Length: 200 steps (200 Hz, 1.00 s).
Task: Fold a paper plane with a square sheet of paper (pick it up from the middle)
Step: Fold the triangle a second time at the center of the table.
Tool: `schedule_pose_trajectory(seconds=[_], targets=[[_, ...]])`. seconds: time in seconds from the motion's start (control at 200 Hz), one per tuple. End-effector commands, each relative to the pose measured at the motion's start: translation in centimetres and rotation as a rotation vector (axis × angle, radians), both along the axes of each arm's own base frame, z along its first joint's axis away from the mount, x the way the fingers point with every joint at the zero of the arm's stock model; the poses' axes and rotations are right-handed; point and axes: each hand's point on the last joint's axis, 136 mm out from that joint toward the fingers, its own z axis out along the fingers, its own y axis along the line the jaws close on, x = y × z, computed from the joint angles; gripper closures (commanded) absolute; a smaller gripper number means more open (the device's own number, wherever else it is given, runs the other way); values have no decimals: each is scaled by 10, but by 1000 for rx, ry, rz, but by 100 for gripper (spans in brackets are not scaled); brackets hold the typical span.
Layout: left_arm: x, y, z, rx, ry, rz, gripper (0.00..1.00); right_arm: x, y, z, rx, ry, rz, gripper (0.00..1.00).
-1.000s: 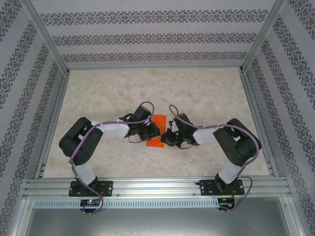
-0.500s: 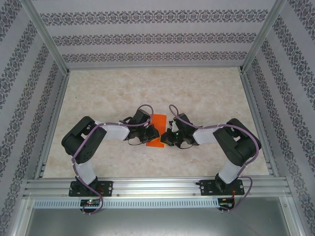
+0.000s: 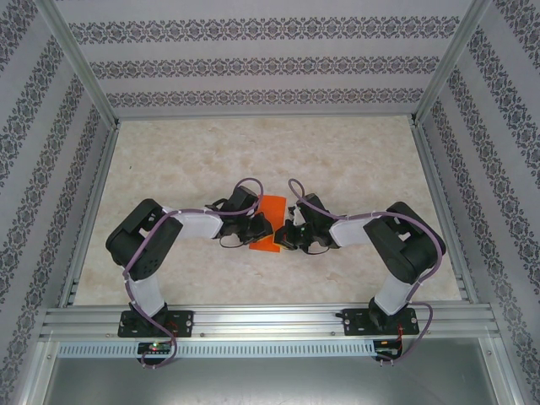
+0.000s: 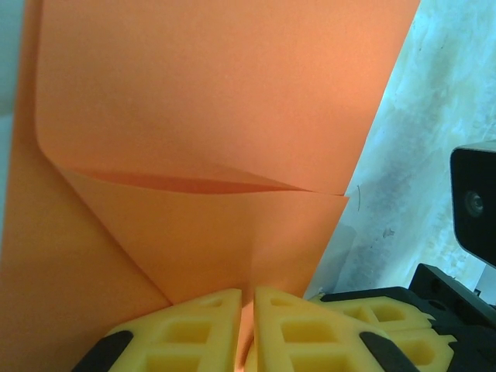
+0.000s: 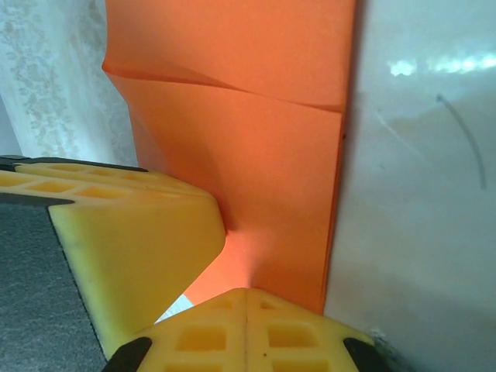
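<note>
The square sheet of paper (image 3: 272, 211) lies a little toward 6 o'clock from the middle of the bench (image 3: 354, 160), and I have come in on it from both sides. My left jaws meet it from its 8 o'clock side and my right jaws from its 4 o'clock side.

In the left wrist view, my left jaws are drawn almost together with orange showing in the thin slit between them, but they are not clamped on the sheet. In the right wrist view, my right jaws are pressed fully together and the paper's edge runs straight into their seam. I judge that they pinch it.

One flap (image 4: 209, 93) is already laid over the sheet. Its edge is soft and curved, not pressed flat. I take this to be an early fold, with the crease not yet set and nothing like a dart yet.

The next move needs both hands to travel together so the thin paper neither tears nor buckles. The edges should line up before anything presses the crease down.
</note>
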Motion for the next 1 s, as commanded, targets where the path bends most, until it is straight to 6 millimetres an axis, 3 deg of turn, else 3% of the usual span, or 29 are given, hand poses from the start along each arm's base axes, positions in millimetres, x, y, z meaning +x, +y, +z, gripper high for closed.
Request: schedule_pose_trajectory(seconds=[0.0, 0.52, 0.824, 0.994], targets=[[17, 22, -20, 110, -21, 51, 83, -38, -27, -55, -204, 117, 32, 96], [34, 31, -16, 82, -41, 57, 81, -42, -37, -60, -251, 125, 27, 98], [47, 26, -8, 66, -59, 50, 80, -44, -38, -62, -256, 128, 38, 99], [50, 36, -12, 83, -58, 63, 80, -46, -40, -63, -261, 129, 35, 99]])
